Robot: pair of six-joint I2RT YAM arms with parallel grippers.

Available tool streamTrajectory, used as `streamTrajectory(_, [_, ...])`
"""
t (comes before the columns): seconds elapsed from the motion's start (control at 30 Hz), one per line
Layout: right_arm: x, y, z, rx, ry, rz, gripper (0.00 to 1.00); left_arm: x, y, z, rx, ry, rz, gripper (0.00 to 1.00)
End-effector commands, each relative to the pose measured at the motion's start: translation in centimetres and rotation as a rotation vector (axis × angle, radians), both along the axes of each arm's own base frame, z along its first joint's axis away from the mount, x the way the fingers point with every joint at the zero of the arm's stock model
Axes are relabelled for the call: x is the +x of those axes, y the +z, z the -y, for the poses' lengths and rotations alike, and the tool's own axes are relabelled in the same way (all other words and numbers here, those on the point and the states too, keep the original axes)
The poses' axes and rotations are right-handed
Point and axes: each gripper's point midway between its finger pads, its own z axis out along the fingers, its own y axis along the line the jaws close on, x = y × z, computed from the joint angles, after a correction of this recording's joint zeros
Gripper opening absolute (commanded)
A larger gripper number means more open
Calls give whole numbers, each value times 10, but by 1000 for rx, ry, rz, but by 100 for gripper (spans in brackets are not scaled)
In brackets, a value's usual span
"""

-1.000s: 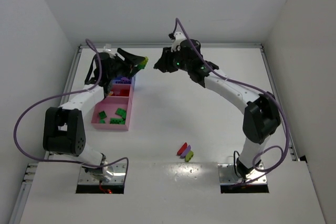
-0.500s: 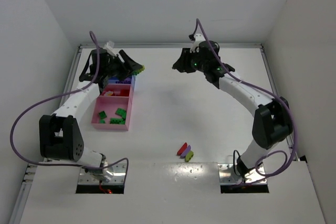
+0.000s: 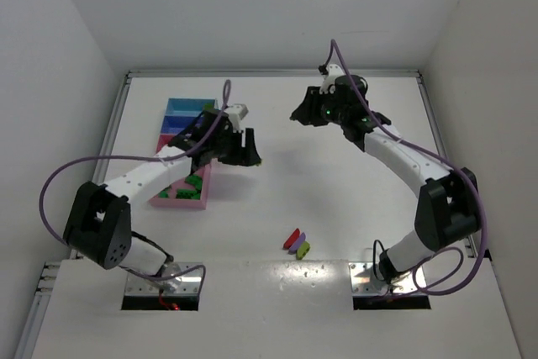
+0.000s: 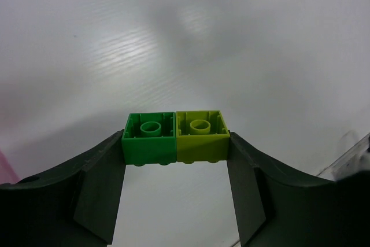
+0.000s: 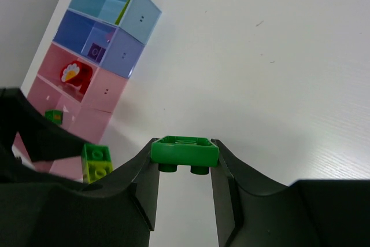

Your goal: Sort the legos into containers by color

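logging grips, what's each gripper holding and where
Left gripper: joined green and yellow-green plastic bricks, clamped at the outer ends. Right gripper: green plastic brick, by its sides.

We read this as robot lab, tabletop test cell. White table (image 3: 336,191) boxed in by plain white panels (image 3: 269,14) at back and both sides. Metal rail (image 3: 269,74) runs along table edge. Left arm (image 3: 143,176) and right arm (image 3: 403,157) bolted on metal base plates (image 3: 361,275) at near edge. Purple cables (image 3: 109,158) loop loose off both arms. Props on table: joined containers (image 3: 179,108) in blue and pink, few loose legos (image 3: 296,243). We note flat even light, bare surfaces, fixed overhead view.
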Motion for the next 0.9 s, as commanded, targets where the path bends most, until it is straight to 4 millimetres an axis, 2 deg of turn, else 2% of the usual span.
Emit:
streamTrajectory(0.0, [3, 31, 12, 28, -11, 88, 0, -3, -16, 16, 212, -153, 101, 0])
streamTrajectory(0.03, [2, 25, 12, 24, -11, 77, 0, -4, -9, 23, 217, -182, 123, 0])
streamTrajectory(0.07, [2, 21, 17, 20, -22, 68, 0, -2, -27, 27, 263, -214, 89, 0])
streamTrajectory(0.1, [4, 25, 22, 23, -33, 77, 0, 6, -20, 37, 276, -247, 110, 0])
streamTrajectory(0.17, [4, 19, 27, 19, -42, 66, 0, 2, -34, 47, 332, -325, 84, 2])
streamTrajectory(0.2, [5, 23, 31, 21, -51, 74, 0, 2, -51, 51, 367, -344, 50, 2])
streamTrajectory(0.23, [4, 24, 29, 25, -43, 73, 0, 4, -51, 61, 383, -367, 69, 2])
streamTrajectory(0.3, [5, 19, 35, 21, -55, 65, 0, 3, -68, 57, 440, -362, 32, 2])
streamTrajectory(0.33, [5, 19, 35, 21, -55, 65, 0, 1, -80, 62, 445, -364, 3, 2])
streamTrajectory(0.43, [9, 19, 43, 21, -75, 65, 0, 0, -93, 66, 425, -334, -42, 2])
streamTrajectory(0.5, [9, 19, 43, 21, -75, 65, 0, 7, -92, 66, 426, -257, -53, 1])
streamTrajectory(0.67, [8, 16, 42, 22, -66, 55, 0, 12, -95, 68, 387, -141, -91, 0])
streamTrajectory(0.83, [9, 11, 46, 19, -76, 46, 0, 7, -109, 68, 373, -117, -131, 0])
streamTrajectory(0.87, [9, 11, 46, 19, -76, 46, 0, 7, -109, 69, 367, -107, -136, 3])
